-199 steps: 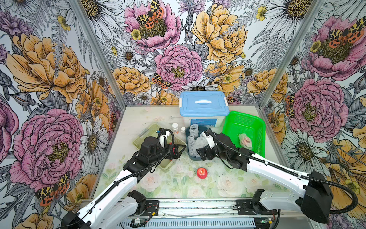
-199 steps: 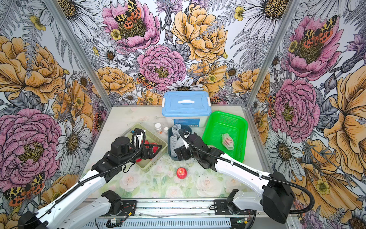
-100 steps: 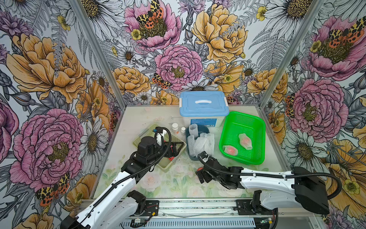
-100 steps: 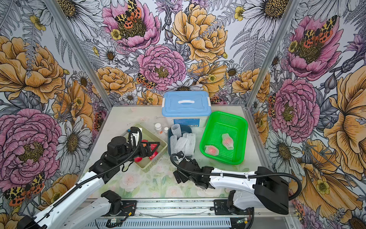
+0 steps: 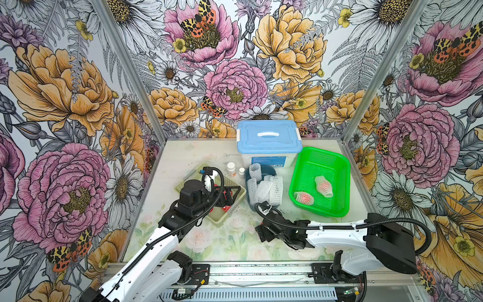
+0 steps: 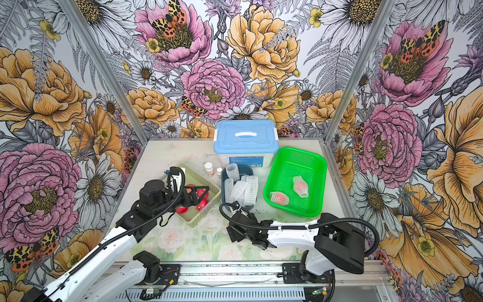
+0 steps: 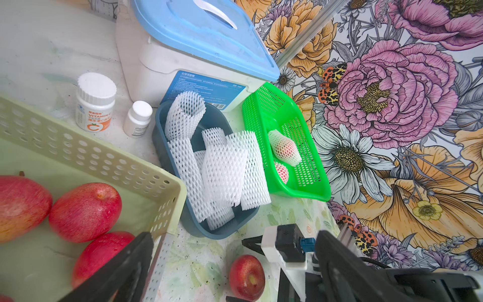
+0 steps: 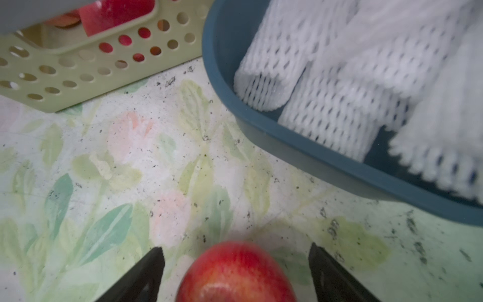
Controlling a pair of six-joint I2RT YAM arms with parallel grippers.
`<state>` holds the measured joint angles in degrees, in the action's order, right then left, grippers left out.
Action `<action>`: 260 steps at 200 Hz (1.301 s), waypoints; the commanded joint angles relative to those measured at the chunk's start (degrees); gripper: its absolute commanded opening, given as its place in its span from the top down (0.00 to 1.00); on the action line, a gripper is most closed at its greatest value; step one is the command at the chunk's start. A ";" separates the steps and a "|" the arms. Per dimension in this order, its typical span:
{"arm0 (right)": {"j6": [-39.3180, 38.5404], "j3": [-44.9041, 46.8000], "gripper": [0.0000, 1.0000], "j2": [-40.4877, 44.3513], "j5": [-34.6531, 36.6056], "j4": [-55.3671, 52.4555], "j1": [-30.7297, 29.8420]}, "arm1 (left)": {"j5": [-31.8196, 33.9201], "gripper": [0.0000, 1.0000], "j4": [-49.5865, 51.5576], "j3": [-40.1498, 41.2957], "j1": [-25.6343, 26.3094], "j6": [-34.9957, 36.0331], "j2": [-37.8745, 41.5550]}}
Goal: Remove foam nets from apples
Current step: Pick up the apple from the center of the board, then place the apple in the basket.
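Straddling a bare red apple (image 8: 235, 274) on the flowered tabletop (image 8: 130, 170), the right gripper (image 8: 235, 248) sits low with its jaws spread. A black fingertip (image 8: 154, 257) stands on either side of the fruit and a gap shows on each side, so nothing is grasped. In both top views this apple is hidden beneath the gripper body (image 5: 264, 232).

Just ahead of that gripper lies the blue tub (image 8: 287, 146), piled with empty foam nets (image 7: 224, 167). Ahead and off to its right side sits the green basket (image 5: 337, 162), holding two apples in their nets (image 5: 323, 185) (image 5: 303, 198).

The left gripper (image 7: 234, 235) hovers over the near corner of the beige basket (image 7: 104, 157), jaws released wide and holding nothing. Bare apples (image 7: 85, 211) lie in that basket beneath it. Past its fingertips stand two white pill bottles (image 7: 95, 102) (image 7: 138, 119), and behind them the blue-lidded box (image 5: 268, 136).
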<state>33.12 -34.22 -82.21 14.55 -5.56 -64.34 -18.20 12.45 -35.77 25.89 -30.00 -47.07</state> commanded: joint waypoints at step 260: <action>-17.56 -57.83 0.40 -38.18 -32.96 -6.88 8.26 | 12.65 0.01 25.26 -10.55 -23.48 5.42 9.09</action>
<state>16.36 -88.62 -117.84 -16.38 -11.90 -56.12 -7.81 36.58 -44.23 2.33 -26.35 -38.74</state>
